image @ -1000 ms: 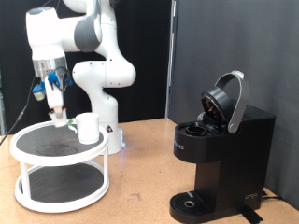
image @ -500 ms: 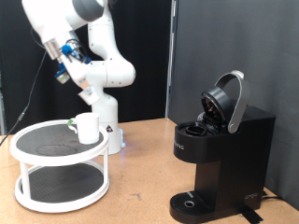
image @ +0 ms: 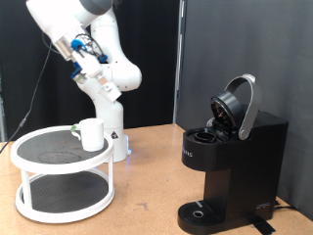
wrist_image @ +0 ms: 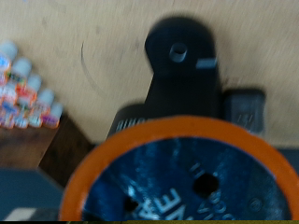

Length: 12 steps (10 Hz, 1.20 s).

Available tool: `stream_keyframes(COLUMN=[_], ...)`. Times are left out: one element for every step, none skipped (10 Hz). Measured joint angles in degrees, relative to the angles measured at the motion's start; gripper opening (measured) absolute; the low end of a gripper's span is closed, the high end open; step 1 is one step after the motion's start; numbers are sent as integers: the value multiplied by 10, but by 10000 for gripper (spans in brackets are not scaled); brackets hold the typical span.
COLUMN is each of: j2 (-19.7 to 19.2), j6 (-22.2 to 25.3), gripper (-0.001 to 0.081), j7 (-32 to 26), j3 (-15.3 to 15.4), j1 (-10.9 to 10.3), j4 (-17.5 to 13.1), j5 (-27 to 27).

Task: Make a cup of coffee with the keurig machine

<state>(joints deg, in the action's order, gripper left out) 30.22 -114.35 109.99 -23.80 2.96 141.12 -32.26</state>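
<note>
The keurig machine (image: 231,162) stands at the exterior view's right with its lid raised; it also shows in the wrist view (wrist_image: 183,84), seen from above. The cup (image: 92,134), a white mug, stands on the top tier of a white round rack (image: 29,157) at the left. My gripper (image: 104,86) is high above the cup, up and left of the machine. An orange-rimmed dark coffee pod (wrist_image: 182,182) fills the wrist view right at the hand, carried in the gripper; the fingers themselves do not show there.
The robot's white base (image: 110,108) stands behind the rack. A black backdrop covers the wall behind the machine. A stack of colourful pods (wrist_image: 23,89) shows in the wrist view beside the machine. The drip tray (image: 202,211) is bare.
The gripper has risen from the rack's top tier beside the cup and swung up and to the right, toward the machine. The cup and machine have not moved.
</note>
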Motion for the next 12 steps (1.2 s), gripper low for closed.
stream_keyframes(j2=[-3, -7, -11, -17, -23, -32, -32, -32, -33, -36, -42, -52], j6=[0, 0, 0, -4, -17, -27, -27, -27, -28, -36, -40, -40], gripper=[380, 380, 380, 380, 380, 380, 380, 380, 380, 380, 380, 380], j7=[7, 13, 22, 38, 59, 75, 70, 64, 62, 62, 66, 77], j3=[5, 11, 19, 31, 45, 56, 55, 53, 51, 54, 61, 71], j1=[-12, -25, -34, -41, -46, -46, -46, -46, -47, -52, -59, -65], j4=[-6, -13, -21, -30, -37, -44, -43, -42, -43, -47, -56, -68], j5=[-28, -50, -65, -76, -80, -80, -80, -93, -114, -138, -154, -155])
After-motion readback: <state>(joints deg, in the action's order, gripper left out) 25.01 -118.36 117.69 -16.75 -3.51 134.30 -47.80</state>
